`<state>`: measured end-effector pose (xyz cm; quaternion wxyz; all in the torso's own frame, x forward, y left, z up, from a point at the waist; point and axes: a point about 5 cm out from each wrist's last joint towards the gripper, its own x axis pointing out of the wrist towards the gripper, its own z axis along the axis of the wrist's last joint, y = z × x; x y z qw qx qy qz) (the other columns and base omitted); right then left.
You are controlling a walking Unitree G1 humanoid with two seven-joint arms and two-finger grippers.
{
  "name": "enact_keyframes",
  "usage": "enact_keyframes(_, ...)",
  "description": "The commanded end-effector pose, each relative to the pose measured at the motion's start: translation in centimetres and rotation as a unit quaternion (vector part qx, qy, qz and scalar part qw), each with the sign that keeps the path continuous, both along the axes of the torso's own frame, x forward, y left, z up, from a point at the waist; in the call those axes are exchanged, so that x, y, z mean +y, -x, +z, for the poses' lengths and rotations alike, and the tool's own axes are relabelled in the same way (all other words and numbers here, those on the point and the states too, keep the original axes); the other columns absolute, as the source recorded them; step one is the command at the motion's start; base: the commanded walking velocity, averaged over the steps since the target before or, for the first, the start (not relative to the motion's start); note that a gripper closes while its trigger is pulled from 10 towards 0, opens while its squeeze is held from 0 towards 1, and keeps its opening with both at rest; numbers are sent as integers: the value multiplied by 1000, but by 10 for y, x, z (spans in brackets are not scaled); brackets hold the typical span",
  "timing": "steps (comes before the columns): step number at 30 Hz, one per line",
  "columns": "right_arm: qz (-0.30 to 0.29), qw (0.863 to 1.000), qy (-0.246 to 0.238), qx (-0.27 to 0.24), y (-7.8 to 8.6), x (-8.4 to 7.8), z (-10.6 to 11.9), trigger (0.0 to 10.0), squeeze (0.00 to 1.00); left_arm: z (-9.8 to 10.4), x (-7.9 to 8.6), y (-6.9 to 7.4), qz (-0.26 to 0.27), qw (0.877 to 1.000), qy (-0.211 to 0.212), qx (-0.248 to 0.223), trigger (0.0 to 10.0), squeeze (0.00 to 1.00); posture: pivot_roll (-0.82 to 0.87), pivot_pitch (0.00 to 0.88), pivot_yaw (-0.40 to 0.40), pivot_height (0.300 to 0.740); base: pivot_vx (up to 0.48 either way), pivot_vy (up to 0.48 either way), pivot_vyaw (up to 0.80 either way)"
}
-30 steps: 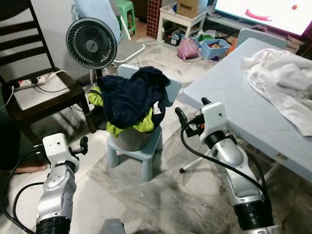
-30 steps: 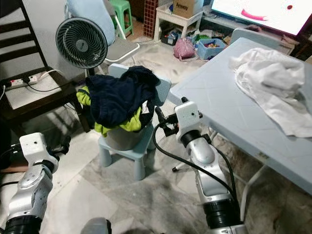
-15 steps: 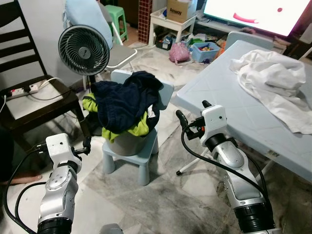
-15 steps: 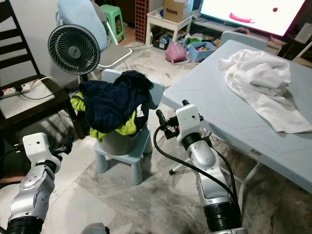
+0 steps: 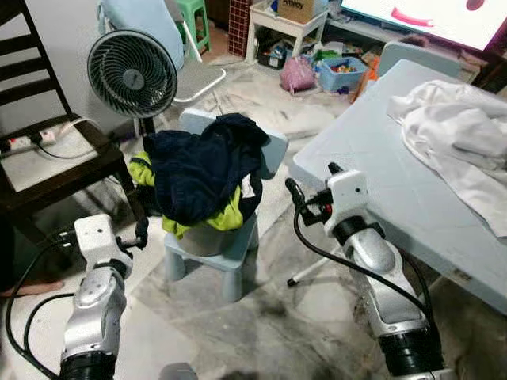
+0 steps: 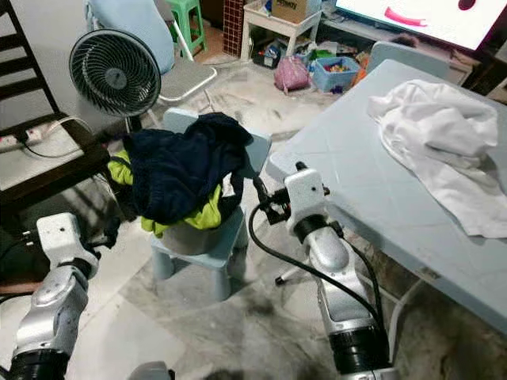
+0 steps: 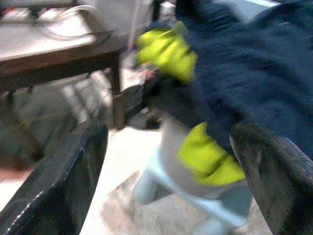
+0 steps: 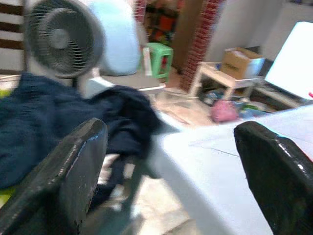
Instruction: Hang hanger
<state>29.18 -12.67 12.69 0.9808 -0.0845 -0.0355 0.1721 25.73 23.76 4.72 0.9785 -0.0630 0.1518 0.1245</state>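
Where the hanger lies cannot be told from these views. The left pincer (image 7: 168, 129) hovers low beside a small pale-blue chair (image 5: 238, 255), its two black fingers (image 7: 58, 181) spread wide with nothing between them, pointed at the laundry heaped there. The right pincer (image 8: 168, 129), likewise spread and empty, is held up between that chair and the near corner of the pale-blue worktop (image 5: 372, 170), close to the heap but not touching it. On the chair seat stands a grey tub (image 5: 202, 237) overflowing with a dark navy garment (image 5: 207, 162) that drapes over the chair back, and a lime-green garment (image 5: 228, 215) that pokes out beneath it. A crumpled white cloth (image 5: 463, 138) lies on the worktop, well apart from both arms. Behind the chair a round grey fan (image 5: 131, 74) stands upright on the marbled floor (image 5: 269, 324), and beside it is a dark wooden chair (image 5: 59, 178) with a white power strip (image 5: 24, 141) on its seat. Farther back are a pink bag (image 5: 299, 75), a green stool (image 5: 192, 16) and a cardboard box (image 5: 299, 8) on a low white shelf (image 5: 289, 28).
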Motion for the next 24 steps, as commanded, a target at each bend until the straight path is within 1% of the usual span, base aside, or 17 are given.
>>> enact_keyframes(1, -15, 1000, 5, 2, 1, -10, -1, 10000, 0, 0, -10, -4, -13, 1000, 6, 0, 10000, 0, 31, 6, -77, 740, 349, 0, 0)
enact_keyframes(7, -18, 1000, 7, 3, 1, -10, -2, 10000, 0, -1, -11, -2, -14, 1000, 2, 6, 10000, 0, 34, 7, -74, 740, 344, 0, 0)
enact_keyframes(12, -15, 1000, 7, 3, 1, -9, -2, 10000, 0, -1, -10, -2, -4, 1000, 0, 4, 10000, 0, 35, 7, -74, 740, 0, 0, 0)
enact_keyframes(14, -11, 1000, 11, 2, 1, -9, -3, 10000, 0, -4, -7, -1, 8, 1000, -3, 18, 10000, 0, 40, 7, -76, 740, 0, 0, 0)
enact_keyframes(17, -8, 1000, 15, 1, 2, -9, -3, 10000, 0, -5, -7, 0, 12, 1000, 0, 21, 10000, 0, 45, 8, -80, 740, 0, 0, 658)
enact_keyframes(18, -5, 1000, 13, 4, 2, -9, -4, 10000, 0, -3, -8, 1, 5, 1000, 2, 12, 10000, 0, 59, 14, -95, 740, 0, 0, 600)
enact_keyframes(20, -2, 1000, 12, 5, 1, -8, -4, 10000, 0, -2, -8, 2, -1, 1000, 3, 4, 10000, 0, 61, 16, -100, 740, 0, 0, 563)
enact_keyframes(24, 11, 1000, 14, 6, -1, -3, -3, 10000, 0, 1, -9, 6, -7, 1000, -13, -11, 10000, 0, 65, 26, -119, 740, 0, 0, 0)
